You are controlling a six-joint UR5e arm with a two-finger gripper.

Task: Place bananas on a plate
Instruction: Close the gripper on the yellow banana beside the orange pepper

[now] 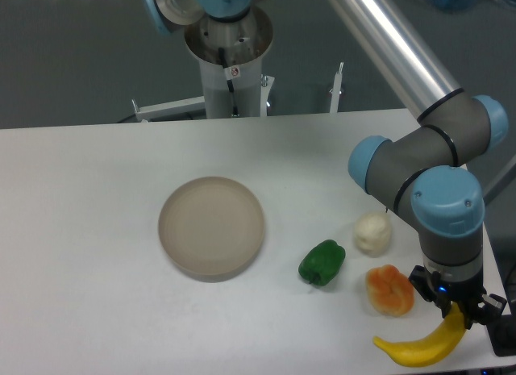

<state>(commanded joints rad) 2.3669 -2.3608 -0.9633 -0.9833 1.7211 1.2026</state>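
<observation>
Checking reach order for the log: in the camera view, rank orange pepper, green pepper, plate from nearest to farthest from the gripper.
1. Orange pepper: just left of the gripper, which is at the banana.
2. Green pepper: further left, mid-table.
3. Plate: farthest, left of centre.

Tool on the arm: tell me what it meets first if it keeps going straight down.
The tool holds the banana in the air by its upper end, with the table beneath.
</observation>
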